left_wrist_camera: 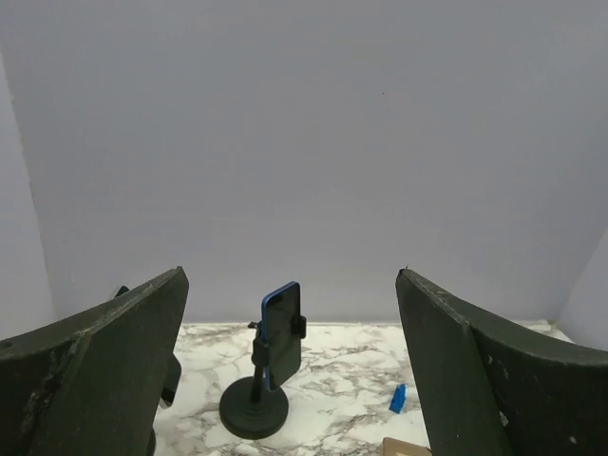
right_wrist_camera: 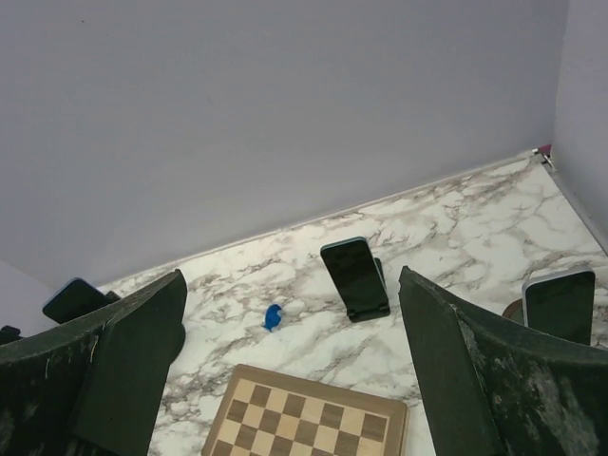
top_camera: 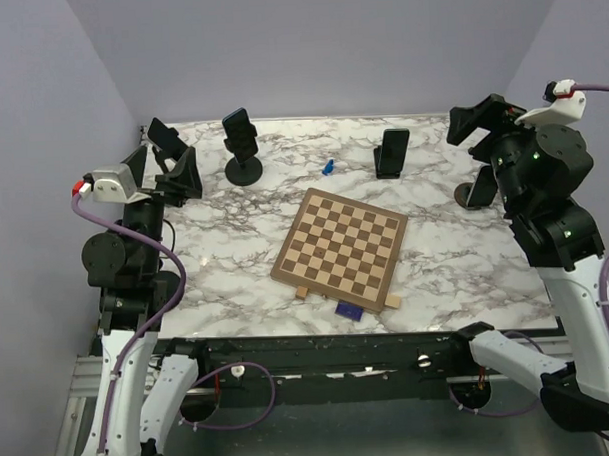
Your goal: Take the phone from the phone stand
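Table [top_camera: 236, 265] is white marble. Left gripper [left_wrist_camera: 291, 274] is raised at the left edge, fingers spread wide, nothing between them. Right gripper [right_wrist_camera: 292, 274] is raised at the right back, likewise spread wide and bare. Chessboard [top_camera: 341, 251] lies flat mid-table, slightly askew.

Four phones, all seated on stands in the back half:
- pole phone [top_camera: 239, 128] clamped upright on round-base stand [top_camera: 244, 170], straight ahead of the left gripper
- leaning phone [top_camera: 393, 148] propped on low stand [top_camera: 388, 172], back centre-right
- corner phone [top_camera: 164, 136] back left, close to the left gripper
- edge phone [right_wrist_camera: 560, 304] at the right, partly hidden by right arm [top_camera: 548, 194] in the top view

Blue piece [top_camera: 327, 166] sits between pole phone and leaning phone. Small blue block [top_camera: 347, 310] sits just at the chessboard's near edge.
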Motion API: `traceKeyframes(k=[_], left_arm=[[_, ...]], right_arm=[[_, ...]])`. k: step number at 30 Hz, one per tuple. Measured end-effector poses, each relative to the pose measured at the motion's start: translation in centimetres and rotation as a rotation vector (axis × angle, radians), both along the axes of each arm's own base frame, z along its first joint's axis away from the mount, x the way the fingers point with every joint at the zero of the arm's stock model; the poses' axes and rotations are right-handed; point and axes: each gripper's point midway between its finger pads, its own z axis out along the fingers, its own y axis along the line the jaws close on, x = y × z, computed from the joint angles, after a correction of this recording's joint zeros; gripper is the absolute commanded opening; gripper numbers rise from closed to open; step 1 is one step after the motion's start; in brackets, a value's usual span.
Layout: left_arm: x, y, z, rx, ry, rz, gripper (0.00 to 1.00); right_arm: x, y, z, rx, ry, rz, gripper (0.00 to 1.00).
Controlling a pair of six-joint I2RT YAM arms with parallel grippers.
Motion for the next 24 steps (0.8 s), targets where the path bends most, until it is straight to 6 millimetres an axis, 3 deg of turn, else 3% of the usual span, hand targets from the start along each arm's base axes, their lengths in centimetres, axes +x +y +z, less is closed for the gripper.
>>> traceKeyframes(k=[10,15,17,24], left_arm=[[-1.5,-1.0,0.9,0.007,-0.037,-0.04,0.99],[-1.6,-2.0,0.6,0.008,-0.023,-0.078,0.99],[-1.6,-2.4,0.5,0.008,-0.019,-0.091,0.99],[-1.1,-2.9,-0.2,0.003,0.009,-0.113,0.99]], right_arm=[[0.8,0.9,-1.2,0.018,0.041,0.027,1.0],[2.3,1.8,-2.7,0.002,0.088,0.05,1.0],[3.4,2.6,-3.9,-0.013,0.126,0.074,1.0],[8.3,5.7,-11.4,-0.092,0.319,0.162,1.0]])
